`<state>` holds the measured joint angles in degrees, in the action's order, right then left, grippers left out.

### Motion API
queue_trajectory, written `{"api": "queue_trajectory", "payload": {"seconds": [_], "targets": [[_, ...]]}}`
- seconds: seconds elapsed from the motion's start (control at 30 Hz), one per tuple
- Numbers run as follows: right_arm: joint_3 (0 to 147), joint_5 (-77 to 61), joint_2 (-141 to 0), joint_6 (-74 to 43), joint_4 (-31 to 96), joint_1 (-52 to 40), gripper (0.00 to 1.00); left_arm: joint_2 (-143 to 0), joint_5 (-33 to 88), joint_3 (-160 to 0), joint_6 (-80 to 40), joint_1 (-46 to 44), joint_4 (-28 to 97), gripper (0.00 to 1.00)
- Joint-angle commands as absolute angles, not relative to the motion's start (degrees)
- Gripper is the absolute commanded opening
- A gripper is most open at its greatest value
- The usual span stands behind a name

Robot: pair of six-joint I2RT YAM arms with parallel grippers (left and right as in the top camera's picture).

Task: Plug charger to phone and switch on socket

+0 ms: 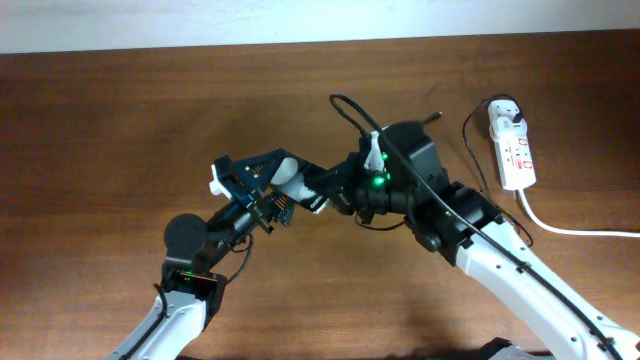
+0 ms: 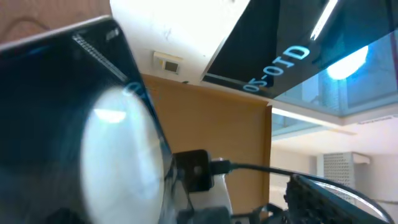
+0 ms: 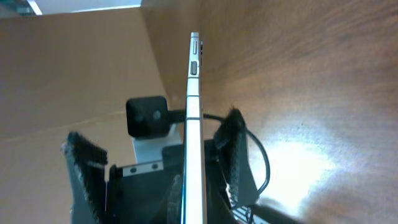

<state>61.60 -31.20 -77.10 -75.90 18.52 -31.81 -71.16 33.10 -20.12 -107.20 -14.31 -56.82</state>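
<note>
Gripping the phone [image 3: 194, 124] by its lower end, the right hand [image 1: 322, 190] is closed on it as far as I can make out. In its wrist view the slab stands edge-on dead centre, side buttons near the top, running straight out from the hand. The left hand [image 1: 262, 185] faces it nose to nose, fingers spread wide and holding nothing. The phone's free end sits between its toothed pads [image 3: 84, 158], nearer one pad than the other, and I can't tell if it touches the nearer one. The left wrist view gives the phone's glossy broad face, huge and blurry right up against that hand, with a white round spot on it. Overhead shows the phone's dark glossy face too, between the two hands above the table [image 1: 100, 120]. It's the only view with the socket [image 1: 515, 150] and the charger [image 1: 468, 140] though, both well off behind the right hand's wrist, the thin black cable curling just beside the socket. Where its plug tip is I can't tell.
</note>
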Motion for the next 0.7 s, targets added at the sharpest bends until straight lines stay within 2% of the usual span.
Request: {"api": "queue_trajectory", "payload": {"seconds": [0.0,0.13,0.2,0.53,0.67], "targets": [[62.67,-32.4,-76.66,-77.01,17.72,-32.4,0.04,-71.57,30.55,-21.12,-107.39,-14.61,-56.97,0.79],[62.67,-30.83,-76.69,-76.77,17.74,-32.62,0.04,-71.57,30.2,-21.12,-112.31,-14.61,-56.99,0.51],[62.67,-30.76,-76.69,-76.77,17.72,-32.62,0.04,-71.55,30.61,-21.15,-114.04,-14.66,-57.28,0.44],[62.67,-24.49,-78.74,-76.73,16.93,-33.76,0.04,-71.55,31.29,-21.12,-114.04,-14.66,-57.65,0.42],[62.67,-23.4,-79.75,-74.52,16.03,-33.74,0.04,-71.55,32.58,-21.12,-114.04,-14.63,-57.63,0.28]]}}
